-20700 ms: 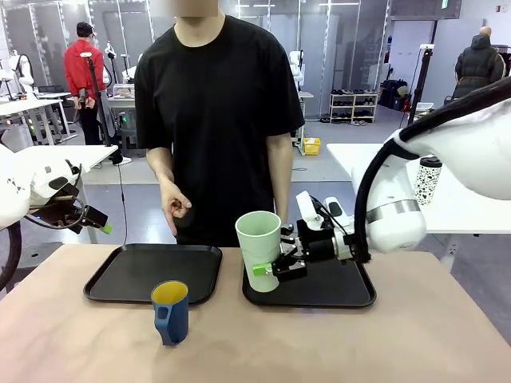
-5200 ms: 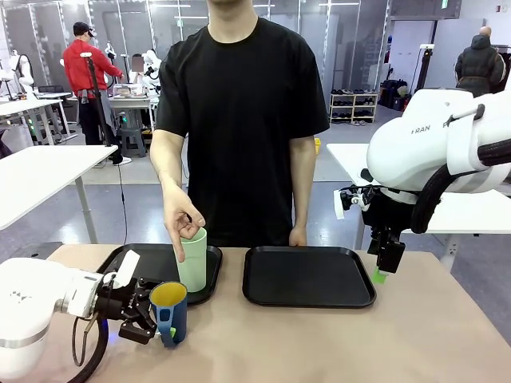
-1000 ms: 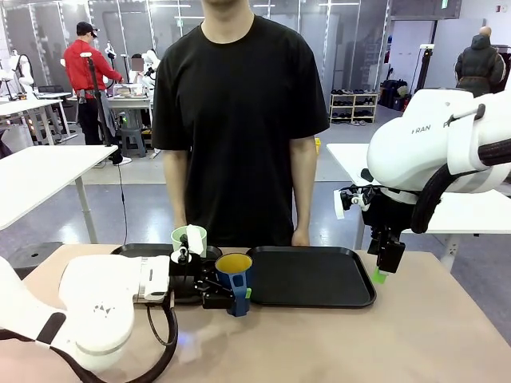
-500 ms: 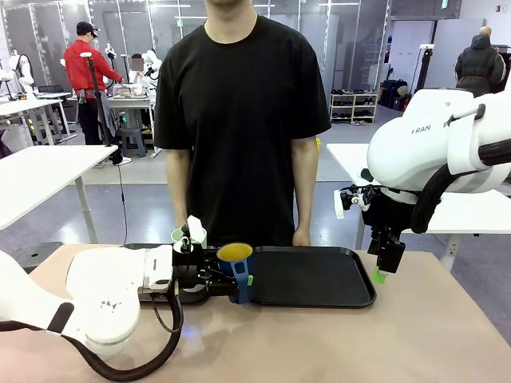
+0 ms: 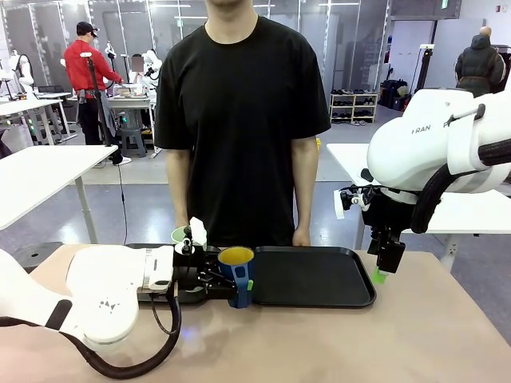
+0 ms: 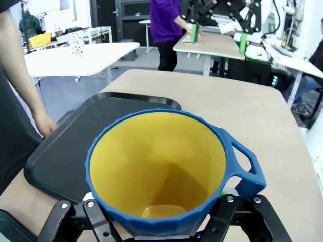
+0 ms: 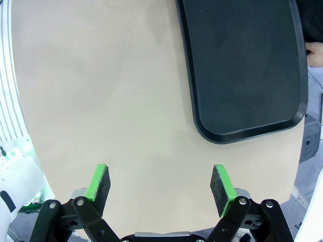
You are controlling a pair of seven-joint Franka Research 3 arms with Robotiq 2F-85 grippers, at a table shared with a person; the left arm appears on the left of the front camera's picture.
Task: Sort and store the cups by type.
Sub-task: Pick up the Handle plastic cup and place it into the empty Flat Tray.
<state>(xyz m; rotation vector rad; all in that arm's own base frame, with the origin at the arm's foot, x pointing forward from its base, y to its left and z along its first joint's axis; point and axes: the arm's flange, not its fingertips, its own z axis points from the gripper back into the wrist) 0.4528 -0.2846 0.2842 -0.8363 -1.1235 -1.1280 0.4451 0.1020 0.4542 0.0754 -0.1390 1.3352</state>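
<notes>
At the right tray's left edge: you have the dark blue mug [image 5: 236, 270] standing upright, its yellow inside showing and its handle turned toward the near side; you cannot tell whether its base touches the tray, the table or neither
Left gripper [image 5: 238, 290]: it reaches in from the left, low and level over the table; its jaws are clamped on the mug's lower wall, one finger on each side, which the left wrist view shows you plainly
Mug from the left wrist: the rim faces the camera with the handle at picture right; the black tray lies just beyond it
Tumbler [image 5: 180, 234]: pale mint-green, on the far side of the left arm's wrist, left of the mug; you see only its rim, since the arm hides the rest
Left tray [image 5: 128, 249]: black, at the left of the table; the left arm covers most of it, so you get only strips of its far rim and near edge
Right tray [image 5: 319, 279]: black, right of the middle, lying flat on the table
Right gripper [image 5: 382, 267]: it hangs pointing down, just beside the right tray's right edge; its jaws stand wide apart, and between the green pads [image 7: 101, 184] you see the tan tabletop
Person: standing at the far side in a black T-shirt; one hand [image 5: 301, 238] hangs near the right tray's far rim, apart from the mug and from both grippers
Table [image 5: 399, 343]: tan, carrying both trays
</notes>
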